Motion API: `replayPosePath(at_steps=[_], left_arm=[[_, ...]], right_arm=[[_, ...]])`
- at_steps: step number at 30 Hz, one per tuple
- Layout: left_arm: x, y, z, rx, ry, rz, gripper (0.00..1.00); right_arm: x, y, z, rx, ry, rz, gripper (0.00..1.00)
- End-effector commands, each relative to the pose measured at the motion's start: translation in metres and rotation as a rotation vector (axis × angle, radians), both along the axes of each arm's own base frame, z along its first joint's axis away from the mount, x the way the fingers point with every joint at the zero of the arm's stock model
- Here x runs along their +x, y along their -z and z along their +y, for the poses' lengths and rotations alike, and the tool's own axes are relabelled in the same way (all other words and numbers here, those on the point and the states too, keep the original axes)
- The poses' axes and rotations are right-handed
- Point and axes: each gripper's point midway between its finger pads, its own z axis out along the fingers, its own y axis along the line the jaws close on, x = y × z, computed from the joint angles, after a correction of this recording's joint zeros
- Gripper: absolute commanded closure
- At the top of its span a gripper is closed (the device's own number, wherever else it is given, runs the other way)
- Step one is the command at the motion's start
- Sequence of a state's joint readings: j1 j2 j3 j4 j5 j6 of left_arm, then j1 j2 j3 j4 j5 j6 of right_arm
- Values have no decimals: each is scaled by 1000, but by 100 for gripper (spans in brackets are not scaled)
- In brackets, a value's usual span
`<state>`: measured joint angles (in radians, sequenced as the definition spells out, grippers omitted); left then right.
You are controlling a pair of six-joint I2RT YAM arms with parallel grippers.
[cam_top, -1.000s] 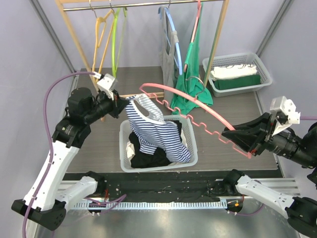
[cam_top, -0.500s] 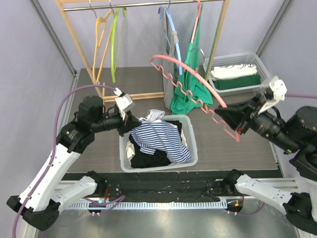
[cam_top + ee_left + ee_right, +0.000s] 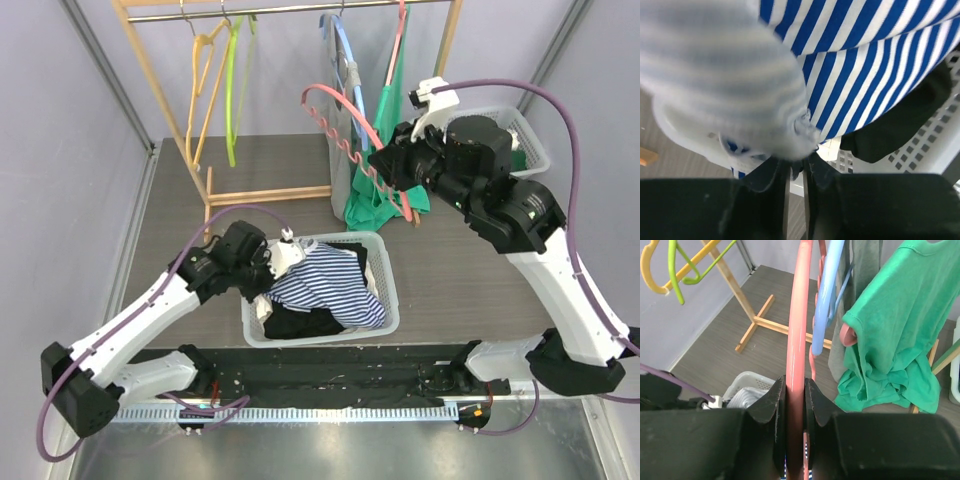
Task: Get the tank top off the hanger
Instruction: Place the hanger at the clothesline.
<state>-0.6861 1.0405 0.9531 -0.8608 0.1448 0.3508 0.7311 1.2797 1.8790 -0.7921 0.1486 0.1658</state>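
Nearest, left gripper (image 3: 796,167) is low over the white plastic lattice basket (image 3: 393,300): jaws a narrow slit apart, a blurred bunch of soft cloth at the tips, can't tell whether it is pinched or loose. That cloth is the tank top (image 3: 322,280), blue-and-white striped knit, off the hanger and lying crumpled in the basket on top of black clothes (image 3: 300,322). In the wrist view it fills most of the frame, near part out of focus. Right gripper (image 3: 795,390) is raised farther back, jaws clamped on the smooth pink hanger (image 3: 796,315), which is bare, curved, with a wavy lower bar. Its lower end is cut off in the wrist view. Just behind hang a light blue hanger (image 3: 827,300) and a limp green shirt (image 3: 890,315), partly hidden behind the right arm in the top view. At the back, a wooden rack (image 3: 150,60) with a yellow hanger (image 3: 203,60) and a lime hanger (image 3: 234,80). Far right, a second white basket (image 3: 535,150) of folded clothes, partly behind the arm.
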Motion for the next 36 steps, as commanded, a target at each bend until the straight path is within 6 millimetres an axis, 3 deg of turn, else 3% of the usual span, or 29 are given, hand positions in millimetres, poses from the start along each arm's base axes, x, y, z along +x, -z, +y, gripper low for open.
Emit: replayPosePath(at_steps=[1, 4, 6, 7, 8, 11, 14, 15, 20, 21, 22, 24, 29, 36], left_arm=[[-13, 23, 17, 86, 32, 26, 83], [-21, 40, 25, 96, 26, 21, 76], [-28, 54, 33, 143, 7, 58, 55], [-29, 57, 35, 155, 4, 67, 42], [-30, 58, 37, 162, 2, 69, 1], [-25, 47, 37, 150, -8, 31, 0], [-23, 18, 32, 119, -12, 16, 0], [-20, -1, 30, 101, -26, -2, 0], [-15, -63, 23, 24, -71, -35, 0], [-24, -70, 24, 20, -57, -7, 0], [-23, -100, 18, -44, -48, -47, 0], [-38, -125, 13, -119, -7, -32, 0], [-52, -199, 12, -297, 55, -193, 0], [-41, -250, 32, -283, 78, -443, 1]], right_arm=[[1, -73, -11, 201, 68, -150, 99], [11, -78, -4, 260, 95, -124, 99], [16, -86, 4, 303, 97, -117, 99], [17, -89, 6, 306, 125, -122, 99], [19, -86, 11, 284, 137, -117, 99], [20, -92, 35, 251, 125, -132, 99], [27, -98, 51, 242, 141, -144, 99], [28, -105, 52, 257, 144, -156, 99], [41, -96, 73, 241, 138, -148, 99], [43, -93, 75, 235, 143, -144, 99], [46, -90, 77, 227, 144, -144, 99], [50, -88, 80, 211, 158, -156, 99], [61, -88, 84, 154, 212, -188, 99], [71, -97, 106, 149, 173, -272, 99]])
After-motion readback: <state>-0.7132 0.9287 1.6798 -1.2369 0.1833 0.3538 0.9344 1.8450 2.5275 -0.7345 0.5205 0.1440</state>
